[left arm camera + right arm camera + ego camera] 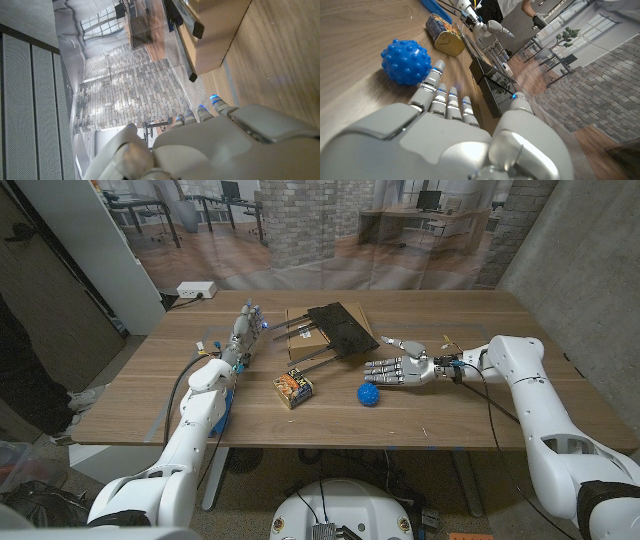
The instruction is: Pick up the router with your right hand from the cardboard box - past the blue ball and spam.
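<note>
Approach step: right hand [398, 369] empty, fingers spread, just right of router [342, 327] lying tilted on box [305, 332] at far centre, ball [369, 395] near, spam [293, 388] near-left; next, reach left and clasp router

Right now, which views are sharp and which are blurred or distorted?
Head view: evenly lit and sharp; the router, blue ball and spam are clear. Right wrist view: the ball and right robot hand are crisp, the router beyond softens, background streaked. Left wrist view: the left robot hand looms large, the cardboard box slightly soft.
</note>
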